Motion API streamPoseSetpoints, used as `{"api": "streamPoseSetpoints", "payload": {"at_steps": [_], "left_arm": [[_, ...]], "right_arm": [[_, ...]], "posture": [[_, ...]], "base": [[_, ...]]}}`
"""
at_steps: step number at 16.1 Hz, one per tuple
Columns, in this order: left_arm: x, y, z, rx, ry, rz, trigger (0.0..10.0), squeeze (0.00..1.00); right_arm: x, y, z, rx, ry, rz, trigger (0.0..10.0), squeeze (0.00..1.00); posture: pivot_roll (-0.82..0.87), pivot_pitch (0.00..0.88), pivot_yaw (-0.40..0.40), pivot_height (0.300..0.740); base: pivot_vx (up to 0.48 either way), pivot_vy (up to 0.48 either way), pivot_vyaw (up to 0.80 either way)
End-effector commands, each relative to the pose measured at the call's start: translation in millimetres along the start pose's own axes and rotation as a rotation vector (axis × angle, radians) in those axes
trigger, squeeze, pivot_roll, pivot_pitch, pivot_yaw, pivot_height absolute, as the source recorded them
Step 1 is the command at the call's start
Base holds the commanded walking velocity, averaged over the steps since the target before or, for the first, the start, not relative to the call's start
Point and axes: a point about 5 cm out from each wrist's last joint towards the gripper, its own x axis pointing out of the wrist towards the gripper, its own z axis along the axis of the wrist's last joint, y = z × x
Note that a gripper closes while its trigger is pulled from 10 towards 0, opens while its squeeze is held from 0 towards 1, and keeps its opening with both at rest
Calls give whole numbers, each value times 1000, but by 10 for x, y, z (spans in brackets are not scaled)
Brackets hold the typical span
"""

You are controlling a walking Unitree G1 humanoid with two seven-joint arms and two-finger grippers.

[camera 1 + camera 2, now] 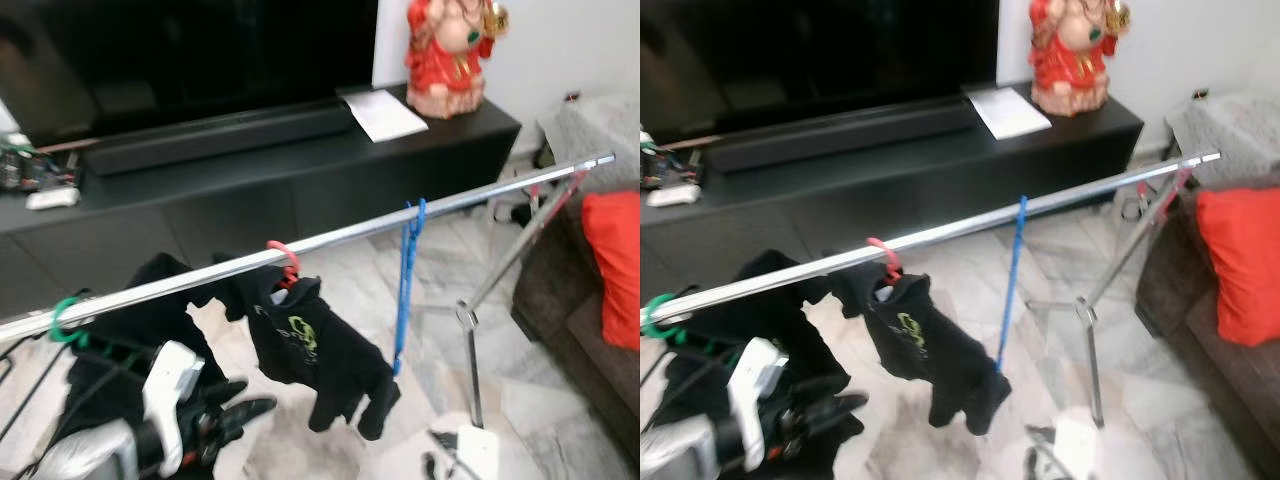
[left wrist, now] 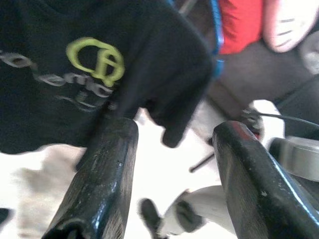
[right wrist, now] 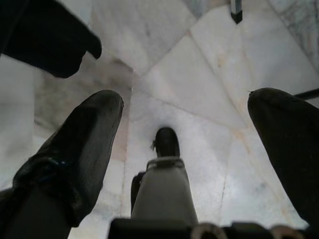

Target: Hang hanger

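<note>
A long black TV console point(image 1: 300, 190) runs across the back of the room, its surface carrying a soundbar point(image 1: 215, 138), a sheet of white paper point(image 1: 385, 114) and a red and pink figurine point(image 1: 448, 55), with a dark screen point(image 1: 190, 50) above. In front of it a chrome clothes rail point(image 1: 400, 218) crosses the scene at a slant, higher at the robot's right, where its folding leg point(image 1: 470, 350) reaches down to the pale marble floor point(image 1: 430, 300). A dark sofa point(image 1: 575, 300) with a red cushion point(image 1: 615, 265) stands at the right edge. Three hangers sit on the rail: a green hanger point(image 1: 62, 322) near the low left end bearing a dark garment point(image 1: 150, 320), a pink hanger point(image 1: 285, 262) in the middle holding a black shirt point(image 1: 310, 350) with a yellow-green logo, and a bare blue hanger point(image 1: 405, 285) further right, hooked over the rail and dangling straight down (well apart from the pink one). The left claw point(image 1: 235, 405) hovers low at the left, below the rail and just beside the black shirt; its wrist view shows its fingers point(image 2: 107, 169) spread apart and released, with nothing between them and the shirt's logo close ahead. The right claw point(image 3: 187, 144) points down at the marble floor, fingers likewise wide and holding nothing.
</note>
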Motion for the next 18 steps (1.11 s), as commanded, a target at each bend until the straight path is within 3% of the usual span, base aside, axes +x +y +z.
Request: {"api": "streamPoseSetpoints", "payload": {"at_steps": [1, 4, 6, 9, 10, 11, 12, 13, 14, 15, 16, 18], "left_arm": [[-6, 79, -112, 28, 56, 54, 10000, 0], [139, 238, -427, 82, 185, 128, 10000, 0], [304, 294, -716, 65, 279, 175, 10000, 0], [536, 420, -1016, 13, 315, 295, 10000, 0], [563, 478, -1039, -26, 284, 349, 1647, 0], [566, 520, -1058, -53, 283, 371, 4588, 0], [555, 564, -1128, -118, 282, 409, 10000, 0], [539, 608, -1218, -171, 299, 483, 10000, 0], [465, 652, -1388, -164, 388, 581, 10000, 0], [414, 671, -1468, -183, 412, 628, 10000, 0], [323, 688, -1583, -250, 430, 715, 10000, 0], [219, 618, -1788, -316, 490, 773, 10000, 0]], "right_arm": [[-12, -107, -100, -7, 33, -31, 10000, 0], [-7, -95, -71, -6, 27, -31, 10000, 0], [-2, -103, -52, -1, 24, -36, 10000, 0], [6, -154, -31, 4, 27, -42, 10000, 0], [5, -160, -41, 4, 31, -39, 10000, 0], [3, -160, -52, 5, 35, -35, 10000, 0], [0, -153, -70, 13, 42, -24, 10000, 0], [-3, -142, -88, 14, 50, -13, 10000, 0], [-8, -122, -114, 4, 61, 1, 10000, 0], [-10, -114, -123, 1, 64, 9, 10000, 0], [-14, -105, -139, 0, 70, 21, 10000, 0], [-28, -101, -204, -11, 90, 34, 10000, 0]], "posture": [[14, 129, 26, 740], [11, 144, 24, 740], [7, 149, 20, 740], [4, 152, 15, 740], [2, 152, 14, 740], [2, 152, 14, 740], [-2, 150, 15, 740], [3, 151, 14, 740], [-5, 152, 13, 740], [-10, 152, 13, 740], [-10, 152, 13, 740], [-22, 155, 14, 740]], "base": [[0, 0, 0], [0, 0, 0], [0, 0, 0], [0, 0, 0], [0, 0, 0], [0, 0, 0], [0, 0, 0], [0, 0, 0], [0, 0, 0], [0, 0, 0], [0, 0, 0], [0, 0, 0]]}}
